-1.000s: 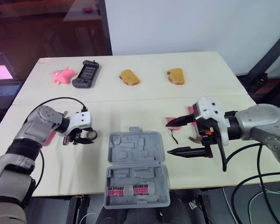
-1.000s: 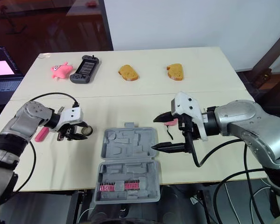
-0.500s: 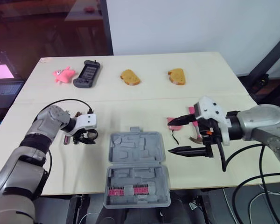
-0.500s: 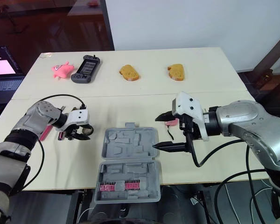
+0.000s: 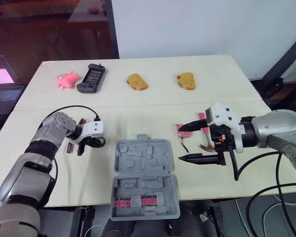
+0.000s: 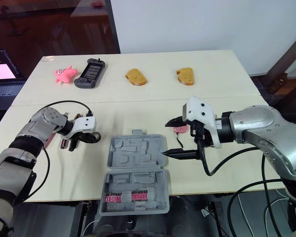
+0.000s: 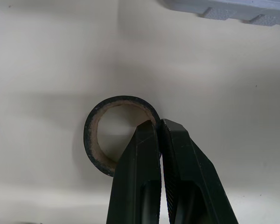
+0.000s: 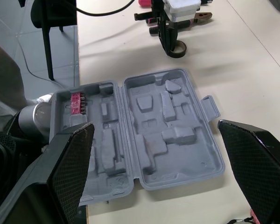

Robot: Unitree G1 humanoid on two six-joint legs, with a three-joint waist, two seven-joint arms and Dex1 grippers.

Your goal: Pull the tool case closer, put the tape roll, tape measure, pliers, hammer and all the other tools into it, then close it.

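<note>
Step in hand: tape roll [image 7: 88, 137] pickup. The left pincer [image 7: 158, 125] is closed on the roll's wall, one finger inside the ring and one outside, and the roll lies flat on the table [image 5: 153, 98] just left of the open tool case [image 5: 144, 163]. The right pincer [image 5: 178, 143] hangs spread wide and empty at the case's right edge (nothing between its fingers). Next move, as I judge it: lift the roll clear, carry it right over the case and release it into a fitting recess. The thin-wall pinch could slip.
</note>
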